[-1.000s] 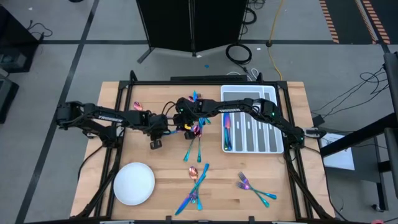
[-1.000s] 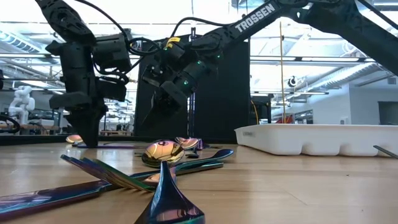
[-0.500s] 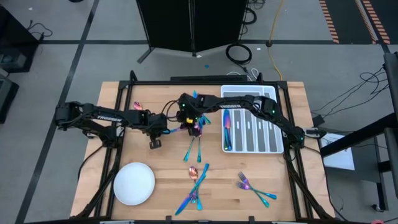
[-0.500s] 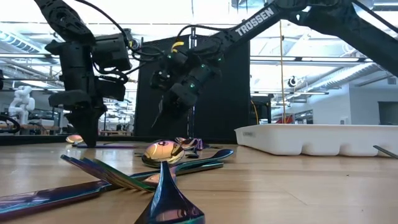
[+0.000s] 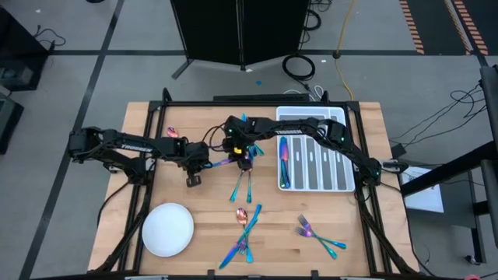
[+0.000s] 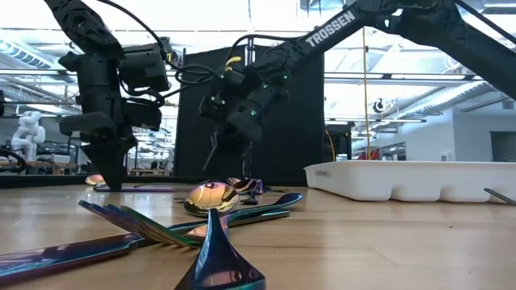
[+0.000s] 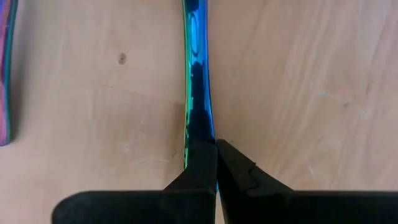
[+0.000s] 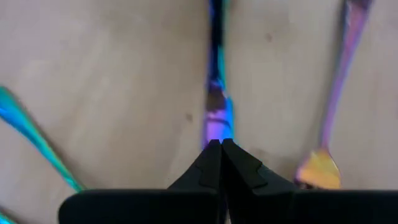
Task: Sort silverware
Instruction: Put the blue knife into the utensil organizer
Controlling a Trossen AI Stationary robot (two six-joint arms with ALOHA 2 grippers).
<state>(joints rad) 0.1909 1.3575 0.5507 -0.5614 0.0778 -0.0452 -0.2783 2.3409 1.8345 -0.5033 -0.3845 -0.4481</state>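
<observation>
left gripper (image 7: pixel 216 163): jaws clamped on a blue-teal utensil handle (image 7: pixel 198 93), left of the white tray (image 5: pixel 342 177) | right gripper (image 8: pixel 221 155): jaws shut, empty, above a purple-blue utensil (image 8: pixel 217 118), nearer the tray | remaining silverware (image 5: pixel 247 222): scattered on counter (image 5: pixel 202 225) before the tray

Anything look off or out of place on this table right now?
Mostly no: loose silverware lies scattered, as expected mid-sort. One oddity: the left pincer is shut on a slim piece and the right pincer is shut on nothing, close together near the table's middle.
</observation>
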